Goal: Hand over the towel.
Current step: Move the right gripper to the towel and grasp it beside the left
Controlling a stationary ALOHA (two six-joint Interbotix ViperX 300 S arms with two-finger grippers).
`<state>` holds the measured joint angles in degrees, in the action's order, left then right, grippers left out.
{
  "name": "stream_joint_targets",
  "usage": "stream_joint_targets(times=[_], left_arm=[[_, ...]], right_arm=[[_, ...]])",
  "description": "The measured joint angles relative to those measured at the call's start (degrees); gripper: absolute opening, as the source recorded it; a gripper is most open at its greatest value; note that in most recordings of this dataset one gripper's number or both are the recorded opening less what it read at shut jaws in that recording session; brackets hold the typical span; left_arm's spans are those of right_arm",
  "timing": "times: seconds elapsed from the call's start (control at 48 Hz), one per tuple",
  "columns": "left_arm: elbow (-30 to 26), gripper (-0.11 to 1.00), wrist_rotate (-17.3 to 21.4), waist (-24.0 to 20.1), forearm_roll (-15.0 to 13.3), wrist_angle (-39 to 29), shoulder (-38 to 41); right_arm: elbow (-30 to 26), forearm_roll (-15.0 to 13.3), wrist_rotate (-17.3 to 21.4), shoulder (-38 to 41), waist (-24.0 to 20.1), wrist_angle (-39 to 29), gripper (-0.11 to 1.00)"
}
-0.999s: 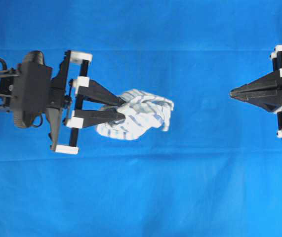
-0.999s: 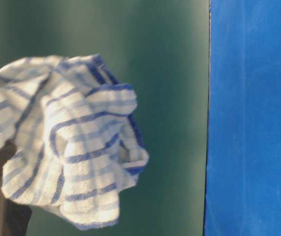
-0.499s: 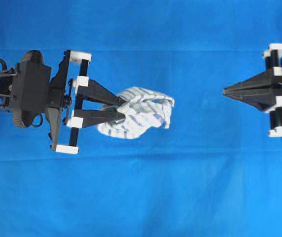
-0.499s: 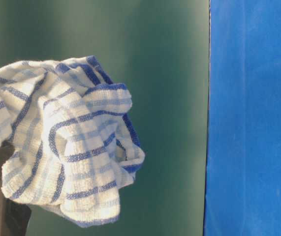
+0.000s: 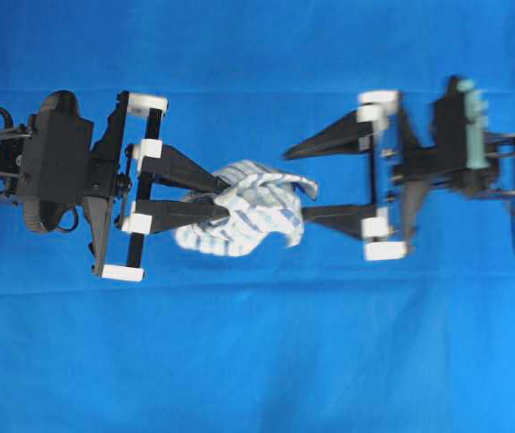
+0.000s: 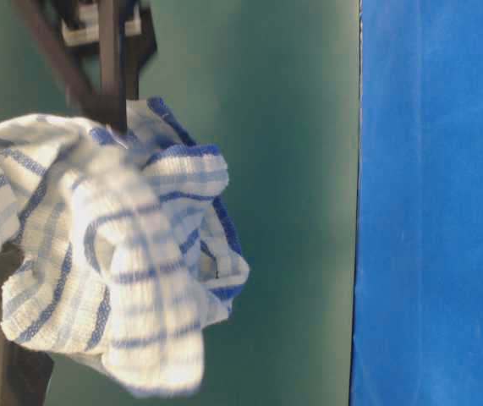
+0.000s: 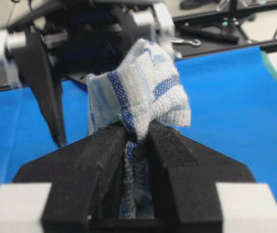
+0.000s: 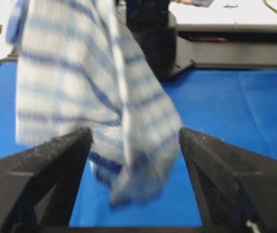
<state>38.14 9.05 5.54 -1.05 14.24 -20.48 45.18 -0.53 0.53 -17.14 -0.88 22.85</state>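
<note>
Your left claw (image 5: 210,198) is clamped on the towel (image 5: 250,220), its two black fingers (image 7: 99,160) pinched nearly together with a fold of the striped cloth squeezed between them. The rest of the towel bunches out past the fingertips in a crumpled wad, held up clear of the blue tablecloth (image 5: 257,361) that covers the bench, roughly over the bench's middle and a little toward its left edge.

Your right claw (image 5: 294,182) is spread wide and holds nothing. In the overhead view its fingers (image 5: 329,142) straddle the free end of the towel, one tip just beyond the far side of the wad and the other (image 5: 334,216) at its near side (the arm is blurred here, so you cannot tell whether either tip touches the cloth). From the right wrist view the towel (image 8: 94,97) hangs in the gap between the two open fingers (image 8: 46,170), with blue tablecloth (image 8: 235,107) visible under it.

From the left wrist view, the towel (image 7: 138,92) stands up out of the pinch.
</note>
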Motion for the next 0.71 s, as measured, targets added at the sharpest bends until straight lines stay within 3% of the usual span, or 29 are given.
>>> stream_joint_targets(times=[0.312,0.541,0.604,0.708], left_arm=[[0.0,0.09,-0.1,0.0,-0.1,0.0,0.0],[0.0,0.09,-0.2,0.0,-0.1,-0.1,0.0],[0.0,0.09,-0.2,0.0,-0.1,0.0,0.0],[0.0,0.09,-0.1,-0.1,-0.1,0.0,0.4]], right_arm=[[-10.5,0.0,-0.5,10.9,-0.4,0.4,0.73],[-11.9,0.0,-0.8,11.9,-0.4,-0.9,0.70],[-11.9,0.0,-0.9,11.9,-0.4,-1.4,0.63],[-11.9,-0.3,-1.0,11.9,-0.6,-2.5,0.36]])
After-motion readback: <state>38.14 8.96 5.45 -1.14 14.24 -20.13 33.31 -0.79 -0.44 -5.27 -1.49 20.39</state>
